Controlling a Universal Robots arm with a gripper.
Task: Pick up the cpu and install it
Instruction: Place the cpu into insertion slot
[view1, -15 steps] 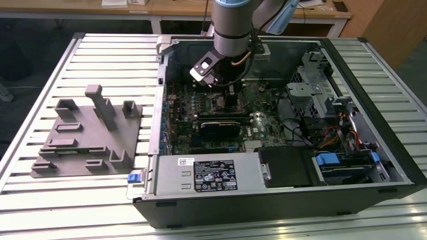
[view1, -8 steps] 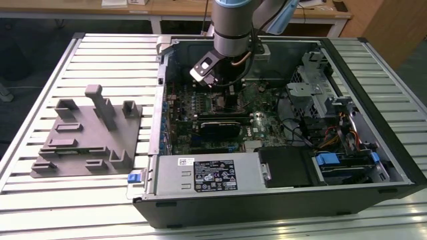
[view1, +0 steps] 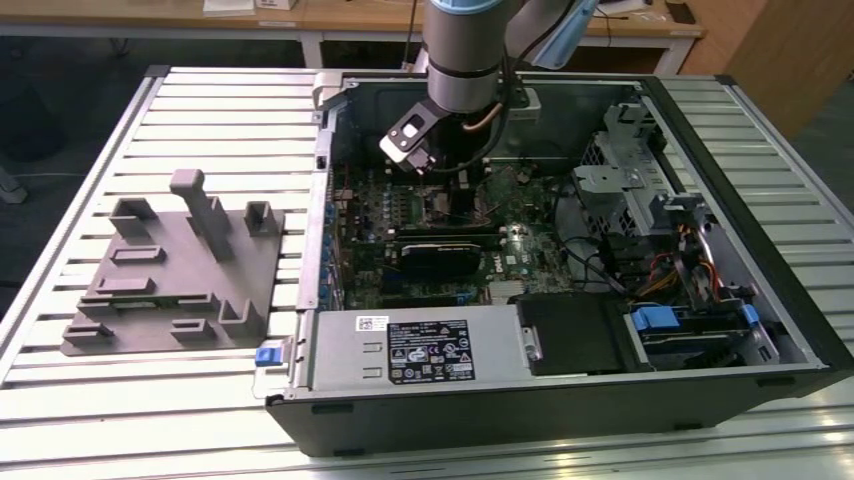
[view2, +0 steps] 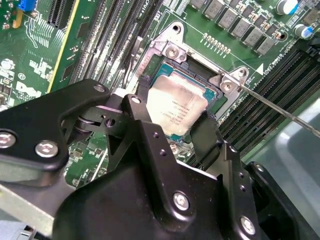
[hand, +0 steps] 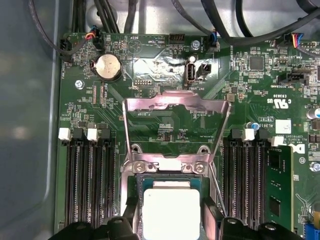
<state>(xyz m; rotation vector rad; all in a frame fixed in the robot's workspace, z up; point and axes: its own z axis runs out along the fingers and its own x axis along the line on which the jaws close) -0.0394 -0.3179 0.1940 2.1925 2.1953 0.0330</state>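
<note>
The cpu (view2: 176, 106), a small square chip with a pale silver face, lies level in the motherboard socket (view2: 172, 50). In both wrist views my gripper (view2: 175, 117) straddles it, with a black finger (view2: 142, 92) against each of two opposite edges, open around the cpu (hand: 171, 210). The socket's metal load plate (hand: 175, 102) stands swung open beyond the chip. In the exterior view my gripper (view1: 451, 190) reaches down into the open computer case (view1: 561, 400), over the upper part of the motherboard.
A thin socket lever (view2: 280, 107) sticks out beside the socket. Memory slots (hand: 90, 185) flank it on both sides. A black expansion card (view1: 441, 250) lies nearer the case front. A grey tray with upright blocks (view1: 174, 270) sits on the slatted table at the exterior view's left.
</note>
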